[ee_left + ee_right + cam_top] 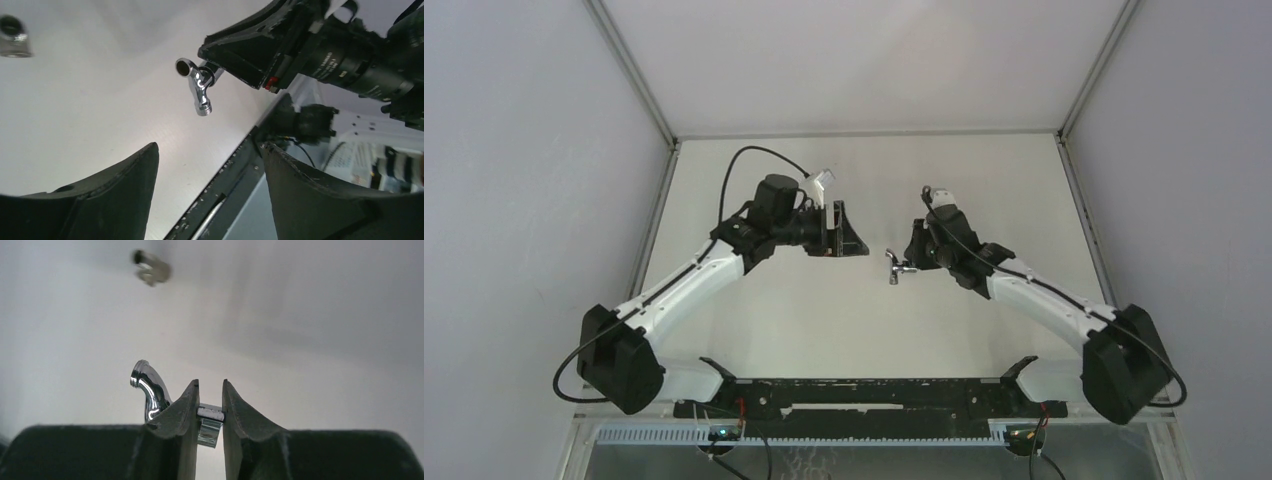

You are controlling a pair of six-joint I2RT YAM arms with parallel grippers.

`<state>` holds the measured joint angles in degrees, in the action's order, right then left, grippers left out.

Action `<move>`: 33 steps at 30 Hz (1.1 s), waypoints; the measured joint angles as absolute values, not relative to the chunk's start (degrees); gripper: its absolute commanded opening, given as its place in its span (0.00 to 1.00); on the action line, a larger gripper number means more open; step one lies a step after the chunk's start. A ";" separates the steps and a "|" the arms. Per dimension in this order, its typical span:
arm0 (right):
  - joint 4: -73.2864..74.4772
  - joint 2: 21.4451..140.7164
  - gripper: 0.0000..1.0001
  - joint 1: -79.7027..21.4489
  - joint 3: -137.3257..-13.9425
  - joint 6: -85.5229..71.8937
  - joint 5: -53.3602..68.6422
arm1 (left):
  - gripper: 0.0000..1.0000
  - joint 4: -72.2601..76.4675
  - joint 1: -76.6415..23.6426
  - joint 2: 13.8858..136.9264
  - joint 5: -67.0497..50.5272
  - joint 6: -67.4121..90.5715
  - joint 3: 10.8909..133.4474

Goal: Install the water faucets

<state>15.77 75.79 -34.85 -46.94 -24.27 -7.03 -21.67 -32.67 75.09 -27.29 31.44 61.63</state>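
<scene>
Chrome tap piece [150, 390] pinched tight in the right hand [210, 386]; left hand [209, 150] nearby, spread apart, not touching it.

Shiny chrome tap piece [149, 390] held aloft; grey stub [12, 37] lying apart.

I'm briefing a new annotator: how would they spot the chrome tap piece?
Above the white table, find the right gripper, near the middle. Clamped in it is the chrome tap piece: shiny and curved, unlike the dull grey stub lying apart on the table.
</scene>
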 measured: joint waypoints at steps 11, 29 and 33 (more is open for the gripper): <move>10.37 66.32 0.00 -32.16 -46.22 -20.01 6.83 | 0.76 -11.57 -35.16 79.96 -40.91 34.57 59.55; 14.13 63.96 0.00 -29.04 -43.51 -46.52 -0.19 | 0.66 8.36 -38.89 85.21 -36.21 45.63 53.56; 13.91 63.24 0.00 -29.36 -43.07 -48.40 -0.67 | 0.56 10.13 -39.07 86.94 -36.21 46.65 53.56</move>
